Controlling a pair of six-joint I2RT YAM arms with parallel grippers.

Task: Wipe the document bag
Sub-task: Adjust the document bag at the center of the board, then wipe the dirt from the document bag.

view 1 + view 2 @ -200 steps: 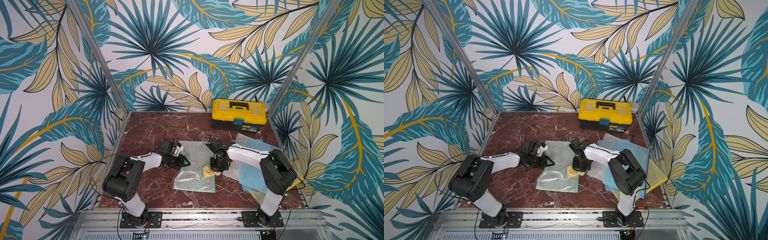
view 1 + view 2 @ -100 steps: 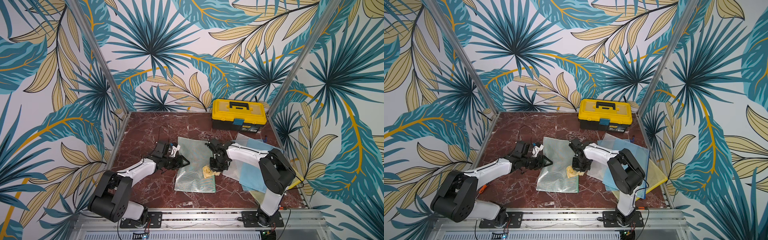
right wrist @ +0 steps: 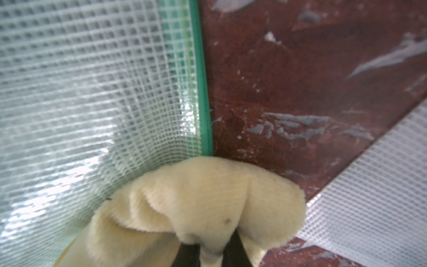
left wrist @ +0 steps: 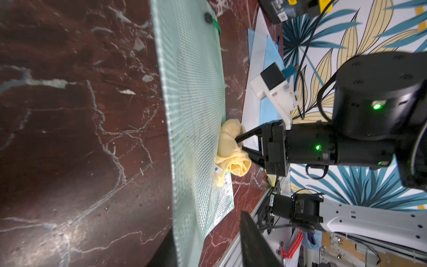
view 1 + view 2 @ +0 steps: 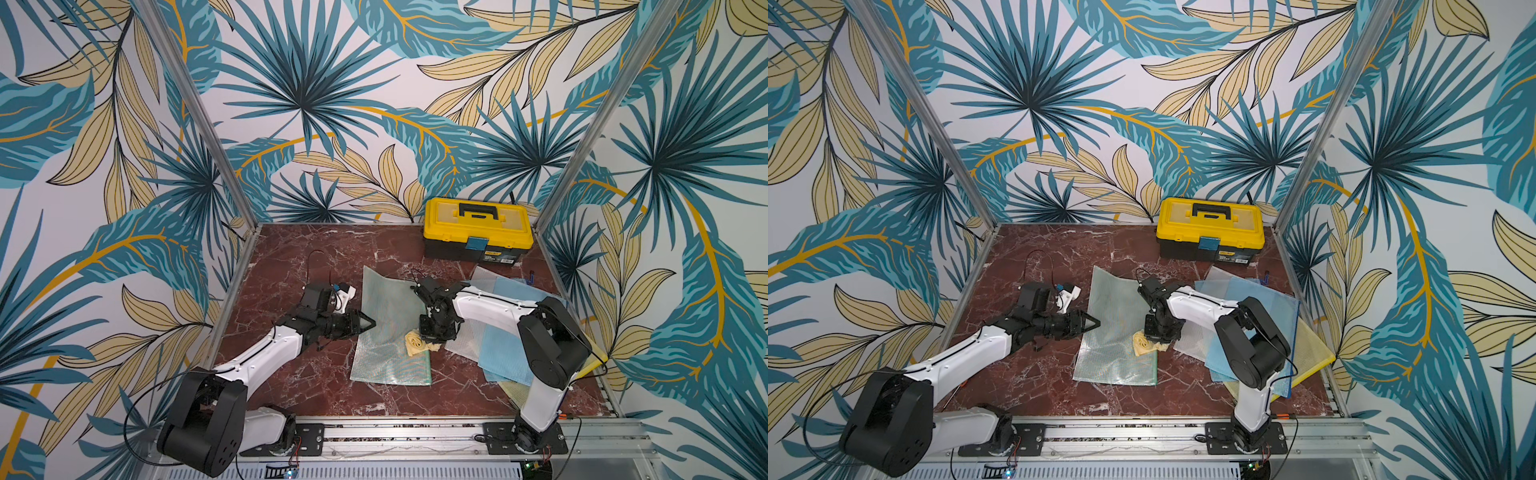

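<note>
Position: the document bag, green mesh, lies on the marble table, its left side lifted, at centre frame in both top views; its green-bound edge faces frame right.

Claws: the right gripper is closed tight on a bunched yellow cloth; the cloth sits across that green edge, partly on the mesh and partly over bare marble. The left gripper is at the bag's left edge, jaws partly apart with the edge lying between them; no pinch on it is visible.

Hazards, as judged: with the bag unclamped, a stroke toward frame left may drag or buckle it rather than wipe it; a stroke toward frame right would carry the cloth off the bag; the bound edge may catch in the cloth's folds and lift.

Clearances: the stack of other bags lies just beside the right edge, with only a narrow strip of marble between, so the cloth may snag it; bare marble lies left of and below the bag; the toolbox, upper right, is well apart.
</note>
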